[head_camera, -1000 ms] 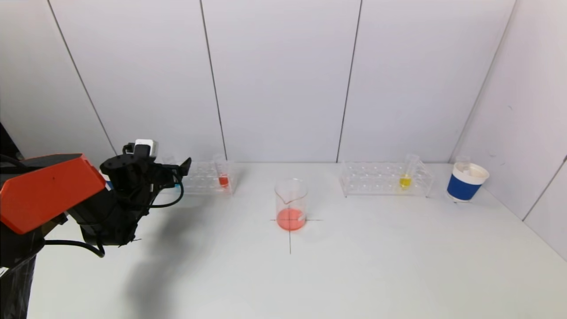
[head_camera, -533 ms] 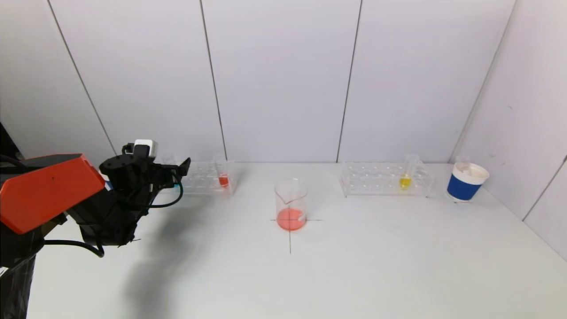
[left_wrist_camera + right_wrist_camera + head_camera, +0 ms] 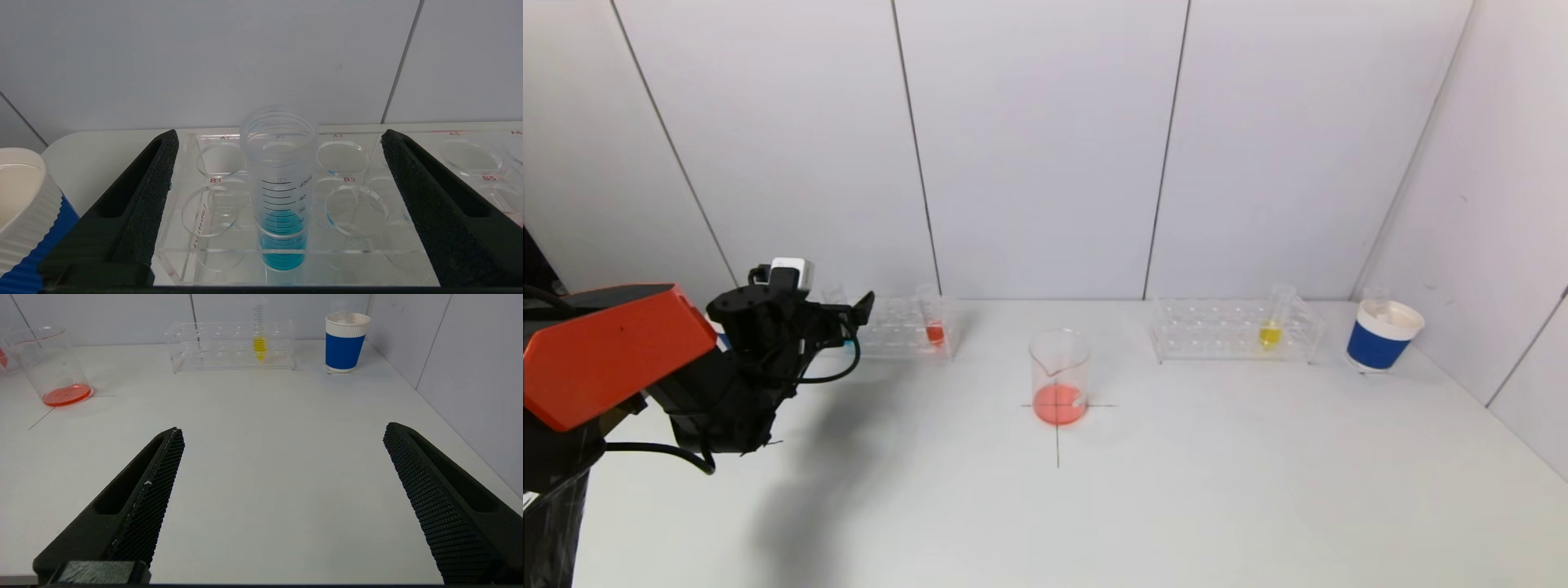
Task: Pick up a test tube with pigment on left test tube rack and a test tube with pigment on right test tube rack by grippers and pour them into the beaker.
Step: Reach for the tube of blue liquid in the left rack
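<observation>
Test tube, blue pigment [image 3: 281, 204]: stands upright in a front-row hole of my left rack [image 3: 286, 245], squarely between my left fingers; threaded mouth uncapped, blue fill in the lower part only.
Left gripper [image 3: 280, 204]: jaws spread wide, one pad on either side of the tube, neither touching it; nothing held. In the head view it sits at about 9 o'clock from the beaker, at the near-left end of the rack.
Left rack, other contents: a tube with red pigment [image 3: 935, 331] near its right end, at roughly 10 o'clock from the beaker.
Beaker [image 3: 1059, 377]: centre of the table [image 3: 1176, 490] on a drawn cross, a shallow layer of red-orange liquid in the bottom.
Right rack [image 3: 1233, 331]: at about 2 o'clock from the beaker, holding one tube with yellow pigment [image 3: 1270, 331], slightly tilted.
Right gripper [image 3: 282, 498]: out of the head view, hovering well above bare table near my side, jaws fully apart, empty; the yellow tube lies well ahead of it at 12 o'clock.
Paper cup, blue band [image 3: 1380, 335]: just beyond the right rack at 3 o'clock; a second one [image 3: 24, 204] beside my left finger.
Step in hand: I judge this as the grasp on the left-rack tube, aligned but not closed.
Next move calls for: closing evenly on the tube wall below the threads, then a straight vertical lift so the tube clears its hole without dragging the rack.
</observation>
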Tool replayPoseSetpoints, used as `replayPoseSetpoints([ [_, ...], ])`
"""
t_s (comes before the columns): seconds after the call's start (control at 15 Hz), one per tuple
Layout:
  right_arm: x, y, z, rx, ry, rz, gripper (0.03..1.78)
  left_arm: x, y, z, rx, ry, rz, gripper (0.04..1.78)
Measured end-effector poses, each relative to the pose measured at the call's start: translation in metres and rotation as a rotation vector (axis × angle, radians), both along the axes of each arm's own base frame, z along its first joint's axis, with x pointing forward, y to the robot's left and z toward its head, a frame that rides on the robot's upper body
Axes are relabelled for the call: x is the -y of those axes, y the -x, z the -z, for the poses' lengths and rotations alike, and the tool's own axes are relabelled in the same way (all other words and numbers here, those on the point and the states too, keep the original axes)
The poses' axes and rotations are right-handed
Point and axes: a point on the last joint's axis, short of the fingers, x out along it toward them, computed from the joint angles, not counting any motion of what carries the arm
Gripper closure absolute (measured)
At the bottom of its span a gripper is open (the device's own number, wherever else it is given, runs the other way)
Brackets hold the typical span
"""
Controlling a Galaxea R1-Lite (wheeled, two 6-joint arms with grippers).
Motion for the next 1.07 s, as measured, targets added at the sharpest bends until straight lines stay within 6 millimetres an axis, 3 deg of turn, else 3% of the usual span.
replayPoseSetpoints([
  [0.13, 0.0000, 0.0000, 0.0000, 0.000, 0.000, 0.000, 0.04, 0.0000, 0.0000, 0.0004, 0.000, 0.000, 0.000, 0.13],
  [0.27, 0.0000, 0.0000, 0.0000, 0.000, 0.000, 0.000, 0.04, 0.0000, -0.0001, 0.0010, -0.002, -0.001, 0.001, 0.28],
  [0.47, 0.0000, 0.0000, 0.0000, 0.000, 0.000, 0.000, 0.04, 0.0001, -0.0001, 0.0014, -0.003, -0.001, 0.001, 0.68],
  [0.67, 0.0000, 0.0000, 0.0000, 0.000, 0.000, 0.000, 0.04, 0.0001, 0.0001, 0.0017, -0.004, 0.000, 0.001, 1.25],
  [0.73, 0.0000, 0.0000, 0.0000, 0.000, 0.000, 0.000, 0.04, 0.0001, 0.0001, 0.0019, -0.004, 0.000, 0.001, 1.35],
  [1.07, 0.0000, 0.0000, 0.0000, 0.000, 0.000, 0.000, 0.04, 0.0001, 0.0001, 0.0021, -0.005, 0.000, 0.001, 1.38],
])
